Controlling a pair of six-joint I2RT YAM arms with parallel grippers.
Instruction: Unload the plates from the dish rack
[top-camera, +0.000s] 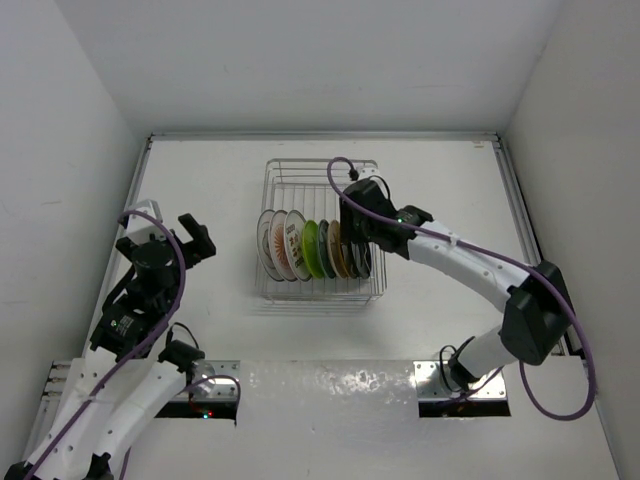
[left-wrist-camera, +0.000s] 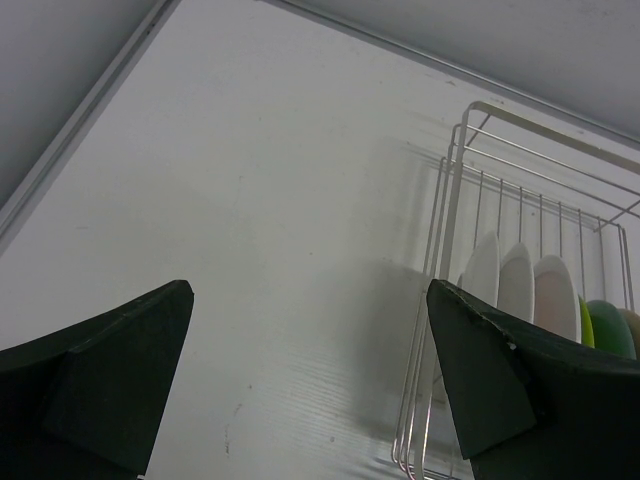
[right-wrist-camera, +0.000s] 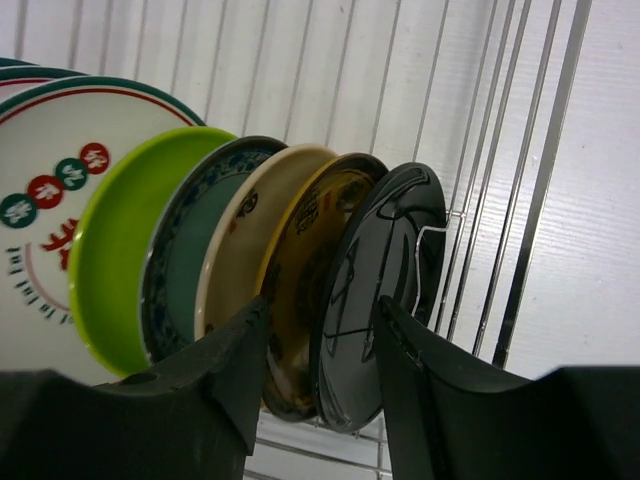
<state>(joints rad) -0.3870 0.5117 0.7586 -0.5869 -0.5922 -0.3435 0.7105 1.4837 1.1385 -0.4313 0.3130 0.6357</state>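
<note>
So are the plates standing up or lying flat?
Standing up: the plates sit on edge, side by side, inside the dish rack.

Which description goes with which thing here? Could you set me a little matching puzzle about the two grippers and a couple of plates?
1 left gripper
2 right gripper
3 green plate
4 black plate

A last in the row, at its right end
B wide open over bare table
C fingers straddling plate edges in the rack
D standing mid-row beside a white plate

Pairs: 1-B, 2-C, 3-D, 4-A
</note>
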